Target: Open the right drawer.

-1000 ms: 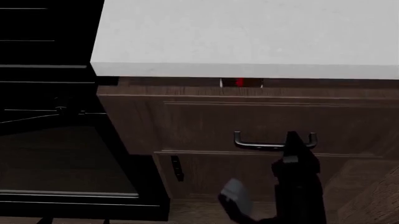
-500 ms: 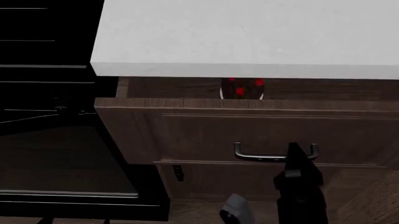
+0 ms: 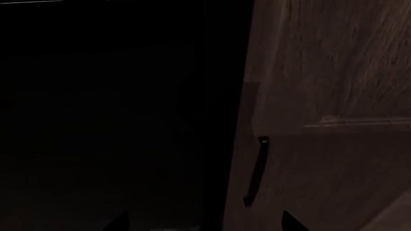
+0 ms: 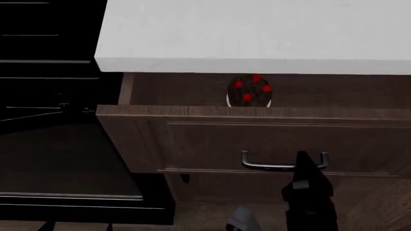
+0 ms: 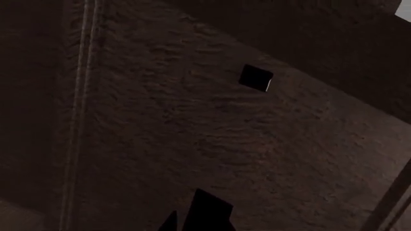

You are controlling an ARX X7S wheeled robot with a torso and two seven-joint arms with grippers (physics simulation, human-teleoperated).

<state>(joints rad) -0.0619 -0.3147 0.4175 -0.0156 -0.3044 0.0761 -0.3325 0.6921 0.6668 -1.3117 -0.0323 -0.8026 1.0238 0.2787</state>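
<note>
The right drawer (image 4: 212,144), dark brown wood grain with a framed front, stands partly pulled out from under the white countertop (image 4: 257,33). Its horizontal bar handle (image 4: 270,165) sits at the centre of the front. My right gripper (image 4: 307,160) is black and rises from below onto the right part of that handle, shut on it. In the right wrist view the right gripper (image 5: 183,216) shows its dark fingers close together against the wood. My left gripper (image 3: 204,224) is open, low down, facing the black oven near its right edge.
Inside the drawer lies a round dark thing with red spots (image 4: 249,91). A black oven (image 4: 57,144) fills the left. Below the drawer is a cabinet door (image 3: 321,183) with a vertical black handle (image 3: 255,173).
The drawer has slid further out toward me, with my right gripper moving back along with the handle. More of the inside and the red-spotted thing now shows.
</note>
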